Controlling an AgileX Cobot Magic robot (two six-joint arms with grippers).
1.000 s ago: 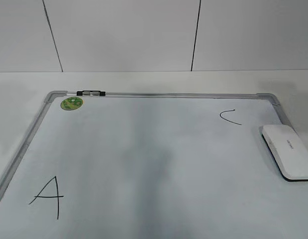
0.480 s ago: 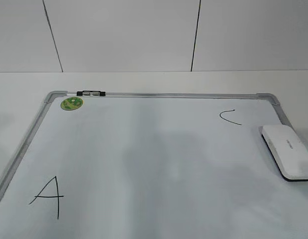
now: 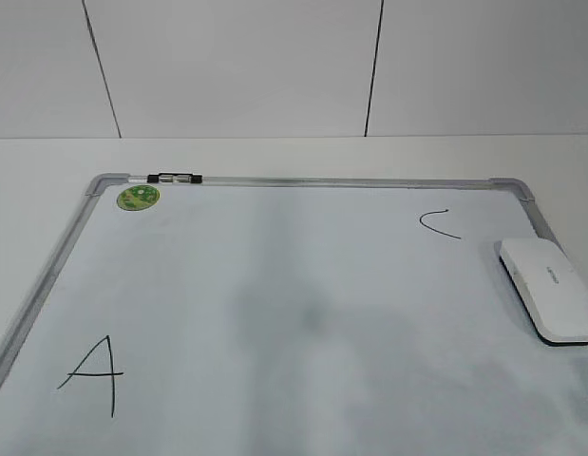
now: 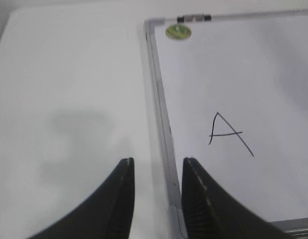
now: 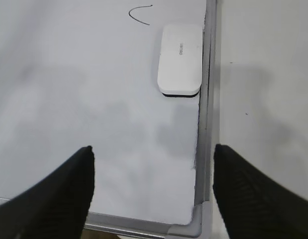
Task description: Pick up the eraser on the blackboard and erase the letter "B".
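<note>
Since earlier: only the soft shadow on the blackboard [image 3: 275,313] has shifted | right gripper [image 5: 151,191] spread wide, empty | eraser [image 5: 180,59] straight ahead, long axis along the reach, beside right frame | left gripper [image 4: 156,199] narrowly parted, far off near "A" [image 4: 228,133] | "B" not visible.
</note>
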